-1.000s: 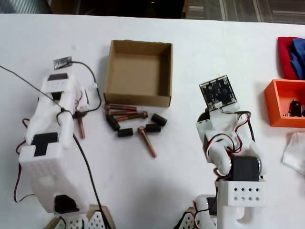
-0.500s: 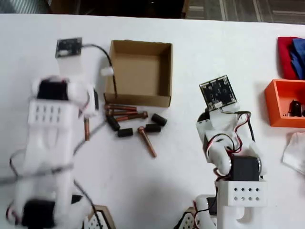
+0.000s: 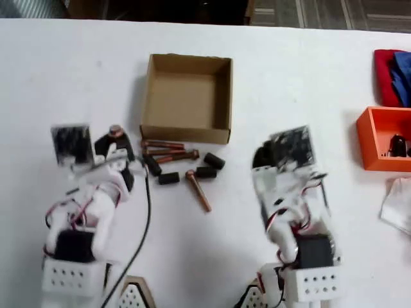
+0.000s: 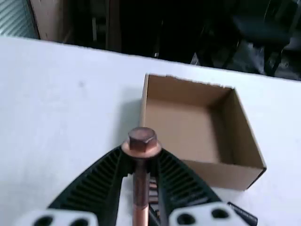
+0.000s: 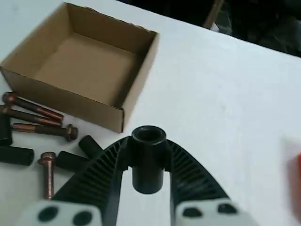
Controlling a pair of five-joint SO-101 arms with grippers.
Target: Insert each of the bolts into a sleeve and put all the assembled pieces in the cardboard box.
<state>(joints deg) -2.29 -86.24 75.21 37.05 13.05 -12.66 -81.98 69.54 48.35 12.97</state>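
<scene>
**Copper bolt in one gripper, black sleeve in the other**

Copper bolt (image 4: 139, 183) stands upright between the jaws of the left gripper (image 4: 141, 157). The jaws pinch its shank just under the hex head, which pokes out past the jaw tips. The right gripper (image 5: 148, 147) has its jaws clamped on a black sleeve (image 5: 148, 167), whose open bore shows at the jaw tips.

Beyond both sets of jaws sits the cardboard box (image 3: 185, 133), open-topped, its bare floor in view. Between the two grippers, on the white table (image 3: 192, 256), lie four loose bolts (image 3: 168, 154) and four loose sleeves (image 3: 169, 178). Three of the bolts lie side by side close to the box's near wall, and the fourth is slightly apart. An orange bin (image 3: 372, 138) stands well off to the outer side of the right gripper.
</scene>
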